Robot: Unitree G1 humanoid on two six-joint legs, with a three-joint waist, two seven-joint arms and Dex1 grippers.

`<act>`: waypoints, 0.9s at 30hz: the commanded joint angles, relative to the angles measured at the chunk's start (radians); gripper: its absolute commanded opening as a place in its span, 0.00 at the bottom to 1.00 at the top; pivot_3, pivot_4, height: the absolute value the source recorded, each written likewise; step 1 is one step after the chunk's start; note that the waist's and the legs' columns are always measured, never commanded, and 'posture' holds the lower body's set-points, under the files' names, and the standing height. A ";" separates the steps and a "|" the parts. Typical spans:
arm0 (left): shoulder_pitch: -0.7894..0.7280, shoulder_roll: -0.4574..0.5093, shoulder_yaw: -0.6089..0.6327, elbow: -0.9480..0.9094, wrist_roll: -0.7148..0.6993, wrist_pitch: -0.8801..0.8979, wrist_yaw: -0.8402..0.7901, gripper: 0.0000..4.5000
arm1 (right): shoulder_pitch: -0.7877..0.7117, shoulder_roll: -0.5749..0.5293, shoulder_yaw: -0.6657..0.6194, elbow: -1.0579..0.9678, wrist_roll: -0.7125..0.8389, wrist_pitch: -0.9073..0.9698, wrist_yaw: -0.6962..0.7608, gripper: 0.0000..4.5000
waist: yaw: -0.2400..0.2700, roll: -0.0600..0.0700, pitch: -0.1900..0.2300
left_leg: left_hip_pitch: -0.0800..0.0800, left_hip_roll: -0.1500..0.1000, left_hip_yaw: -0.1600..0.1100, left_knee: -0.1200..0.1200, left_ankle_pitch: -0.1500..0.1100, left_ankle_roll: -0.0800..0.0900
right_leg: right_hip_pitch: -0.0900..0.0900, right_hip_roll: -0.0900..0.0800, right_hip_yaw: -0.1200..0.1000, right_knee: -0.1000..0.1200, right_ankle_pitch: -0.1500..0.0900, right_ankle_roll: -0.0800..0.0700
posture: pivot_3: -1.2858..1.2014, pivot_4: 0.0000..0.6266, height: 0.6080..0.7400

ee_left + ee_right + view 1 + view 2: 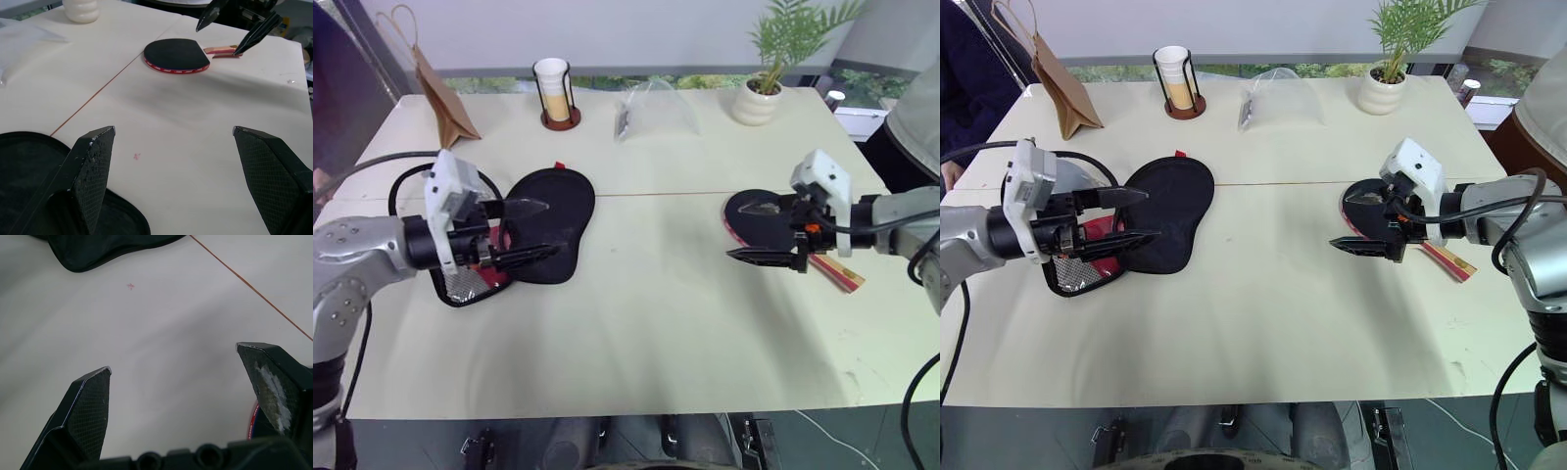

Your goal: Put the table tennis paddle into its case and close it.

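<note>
My right gripper [1363,222] hovers over the right side of the counter [646,323] with its fingers spread wide and nothing between them. The table tennis paddle [177,55] lies flat just beneath and behind it, black rubber face up. Its long axis runs slantwise: the round blade points toward the middle of the counter, while the pale handle [842,271] trails out toward my right and the near edge. This arm is plainly the nearer one; the paddle is well apart from my left side.

My left gripper [530,231] is also wide open and empty, hanging just above the case [1170,211], which lies unzipped on the left of the counter with its black flap folded out and a bit of red panel and silvery lining showing near my wrist.

I judge the next move belongs to the right arm: drop onto the handle end, across its axis, then carry the paddle leftward, blade first, to the case.
</note>
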 commanded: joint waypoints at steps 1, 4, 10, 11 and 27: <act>-0.017 -0.002 0.003 -0.006 -0.001 -0.012 -0.005 0.89 | -0.009 -0.023 -0.042 -0.030 0.003 -0.009 -0.006 1.00 | 0.000 0.000 0.000 | 0.000 0.000 0.000 0.000 0.000 0.000 | 0.000 0.000 0.000 0.000 0.000 0.000 | 0.52 0.24 0.95; -0.029 -0.013 0.000 -0.002 -0.002 -0.016 -0.001 0.89 | -0.005 -0.025 -0.047 -0.034 0.005 -0.005 -0.012 1.00 | 0.000 0.000 0.000 | 0.000 0.000 0.000 0.000 0.000 0.000 | 0.000 0.000 0.000 0.000 0.000 0.000 | 0.52 0.24 0.95; -0.037 -0.013 -0.003 0.001 -0.002 -0.010 -0.011 0.89 | 0.001 -0.030 -0.055 -0.038 0.009 0.000 -0.021 1.00 | 0.000 0.000 0.000 | 0.000 0.000 0.000 0.000 0.000 0.000 | 0.000 0.000 0.000 0.000 0.000 0.000 | 0.52 0.24 0.95; -0.037 -0.013 -0.004 0.001 -0.001 -0.010 -0.012 0.89 | 0.001 -0.030 -0.056 -0.039 0.010 0.000 -0.022 1.00 | 0.000 0.000 0.000 | 0.000 0.000 0.000 0.000 0.000 0.000 | 0.000 0.000 0.000 0.000 0.000 0.000 | 0.52 0.24 0.95; -0.030 -0.016 -0.013 -0.001 0.013 -0.013 -0.023 0.89 | 0.010 -0.037 -0.064 -0.053 0.012 0.012 -0.028 1.00 | 0.000 0.000 0.000 | 0.000 0.000 0.000 0.000 0.000 0.000 | 0.000 0.000 0.000 0.000 0.000 0.000 | 0.52 0.24 0.95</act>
